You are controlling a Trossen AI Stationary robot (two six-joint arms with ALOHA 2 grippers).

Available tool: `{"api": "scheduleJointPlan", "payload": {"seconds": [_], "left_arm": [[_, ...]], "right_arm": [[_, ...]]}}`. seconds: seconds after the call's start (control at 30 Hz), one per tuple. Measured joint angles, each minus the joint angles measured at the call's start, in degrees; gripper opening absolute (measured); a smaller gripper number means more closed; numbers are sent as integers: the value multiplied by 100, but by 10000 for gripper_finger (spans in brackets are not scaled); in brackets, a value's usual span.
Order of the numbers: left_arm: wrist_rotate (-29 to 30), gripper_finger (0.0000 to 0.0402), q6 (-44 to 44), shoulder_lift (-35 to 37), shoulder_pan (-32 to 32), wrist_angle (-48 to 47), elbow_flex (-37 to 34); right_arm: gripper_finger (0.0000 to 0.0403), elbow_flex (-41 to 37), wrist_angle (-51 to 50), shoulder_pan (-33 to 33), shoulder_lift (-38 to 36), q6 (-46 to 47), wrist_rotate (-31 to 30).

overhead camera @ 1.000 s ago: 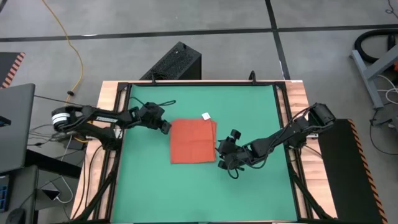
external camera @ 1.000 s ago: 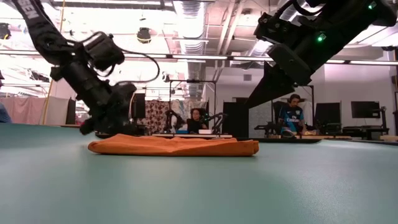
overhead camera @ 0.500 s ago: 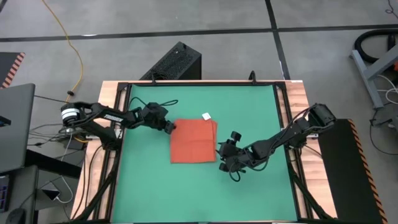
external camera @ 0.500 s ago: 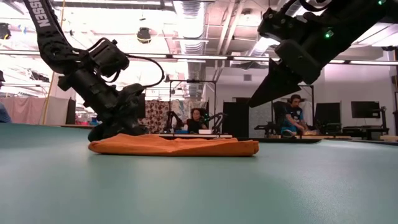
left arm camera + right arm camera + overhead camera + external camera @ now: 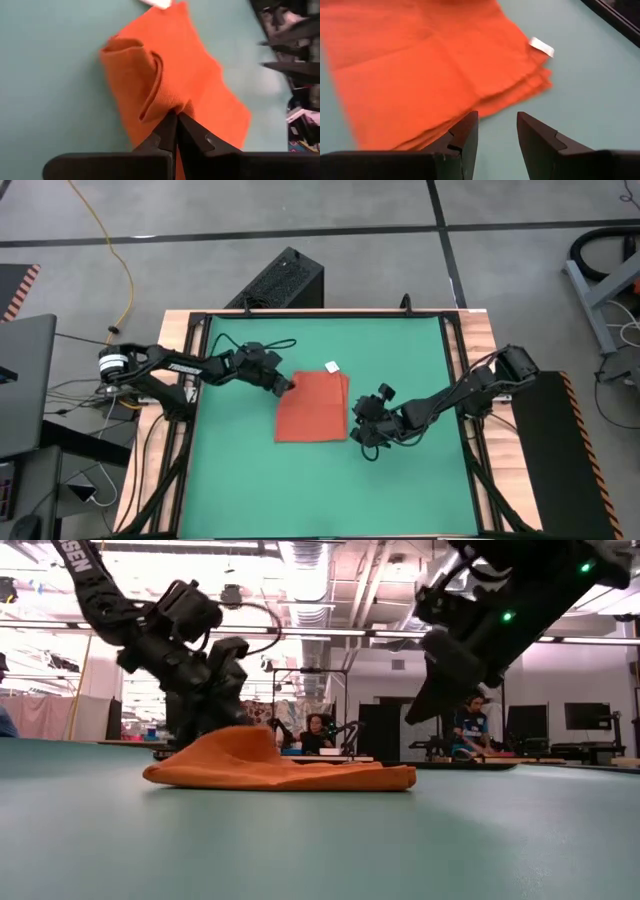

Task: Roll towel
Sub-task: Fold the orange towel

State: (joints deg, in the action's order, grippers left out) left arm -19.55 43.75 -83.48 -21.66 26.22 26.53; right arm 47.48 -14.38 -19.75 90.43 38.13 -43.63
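A green mat (image 5: 400, 370) is covering the table, and from above the towel (image 5: 315, 412) is lying folded near its middle, white tag (image 5: 331, 366) at the far edge. The left gripper (image 5: 286, 385) is pinching the towel's far-left corner; the right gripper (image 5: 358, 428) is hovering just beside the opposite edge.

From table height, the pinched corner (image 5: 235, 745) is rising into a hump while the rest is lying flat.

The left wrist view is showing fingers (image 5: 170, 131) clamped shut on a curling fold.

The right wrist view is showing jaws parted, holding nothing, above the towel's edge.

The roll seems to be just starting; next, that lifted corner probably needs carrying over across the cloth.
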Motion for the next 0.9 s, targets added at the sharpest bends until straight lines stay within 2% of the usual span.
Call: {"api": "scheduleJointPlan", "payload": {"seconds": [0.23, 0.43, 0.5, 0.6, 0.67, 0.8, 0.9], "left_arm": [[-303, 0, -88, 0, 486, 22, 653], [-360, 0, -899, 2, 1029, -201, 1277], [-44, 0, -1335, 15, 1076, -772, 1376], [1021, 0, -1826, -45, 1052, -1884, 1328], [1491, 0, -2030, -189, 983, -2120, 1264], [1899, 0, -2196, -421, 740, -2341, 1150], [1946, 0, -2393, -574, 584, -2332, 1138]], "right_arm": [[156, 0, 4, 118, 0, -92, 0], [156, 0, -35, 116, 0, -105, 2], [156, 0, -35, 116, 0, -107, 2], [156, 0, -35, 76, 0, -106, 2], [156, 0, -26, 35, 0, -107, 2], [156, 0, -17, 15, 0, -107, 4], [156, 0, -2, -2, 0, -105, 2]]}}
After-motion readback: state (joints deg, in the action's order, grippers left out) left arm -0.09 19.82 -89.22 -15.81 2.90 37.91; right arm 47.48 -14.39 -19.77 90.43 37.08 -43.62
